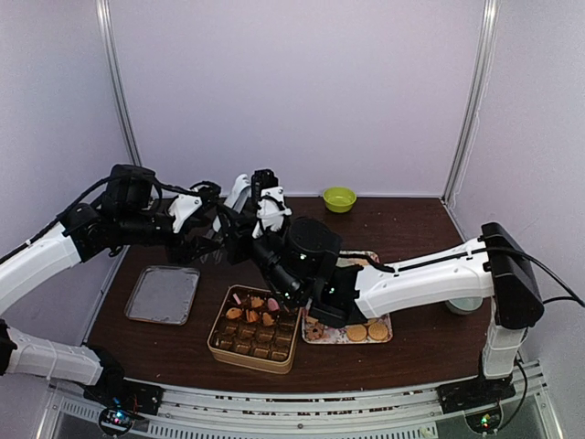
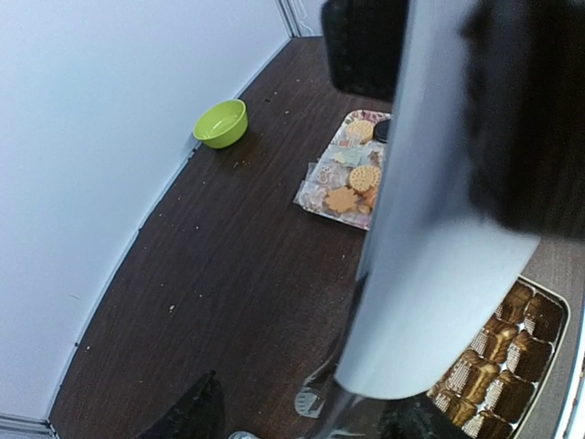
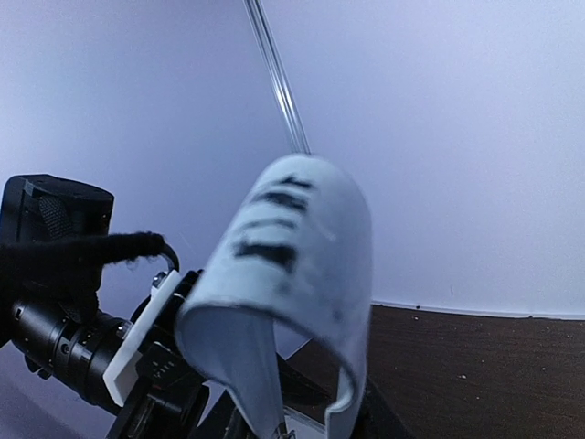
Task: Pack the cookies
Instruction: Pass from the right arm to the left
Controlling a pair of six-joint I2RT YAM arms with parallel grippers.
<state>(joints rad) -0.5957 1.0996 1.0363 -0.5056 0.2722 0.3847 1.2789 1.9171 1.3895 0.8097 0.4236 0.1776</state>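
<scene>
Desk (image 1: 411, 229) room at the left goes to a shallow metal tray (image 1: 163, 294), likely a lid set aside; beyond it the left tool (image 1: 212, 240) reaches inward. At centre the box (image 1: 251, 358) of paper cups (image 1: 260, 346) holds a few cookies (image 1: 254, 315) in its far rows. The right tool (image 1: 258, 203) meets the left behind it. A pale curved piece (image 3: 292, 274) fills both wrist views, both tools are part open, and the right one seems to hold it. More cookies lie on the patterned tray (image 1: 322, 336), half under the right arm (image 1: 420, 274).

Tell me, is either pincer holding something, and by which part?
The right pincer seems to hold a pair of pale tongs by the middle; for the left pincer it cannot be told.
</scene>
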